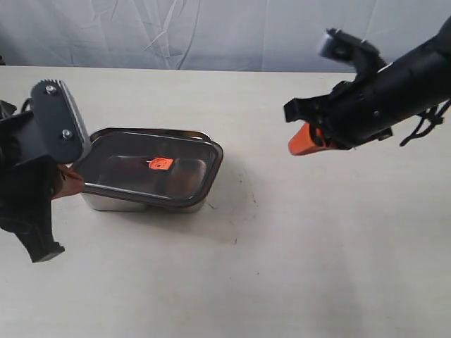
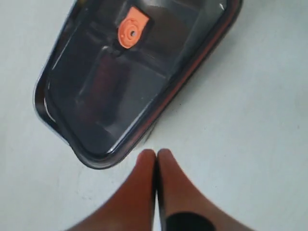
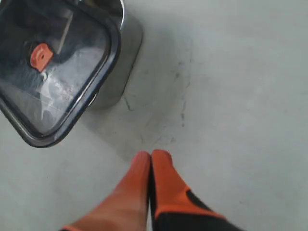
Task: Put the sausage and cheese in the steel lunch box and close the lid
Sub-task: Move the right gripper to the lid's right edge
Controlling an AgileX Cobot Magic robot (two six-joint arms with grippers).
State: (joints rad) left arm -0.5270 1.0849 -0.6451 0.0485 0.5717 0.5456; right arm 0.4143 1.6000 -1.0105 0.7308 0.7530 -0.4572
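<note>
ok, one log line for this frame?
dark translucent plastic lid: on shiny steel lunch box | left gripper: shut, empty, beside box | right gripper: shut, empty, clear of box | contents: unreadable

Pale cream table (image 1: 282, 267) fills the view, faint dark scuffs (image 3: 182, 114) marking its surface. Behind the table's far edge, a wrinkled grey-white cloth backdrop (image 1: 211, 32) hangs across the whole width.
</note>
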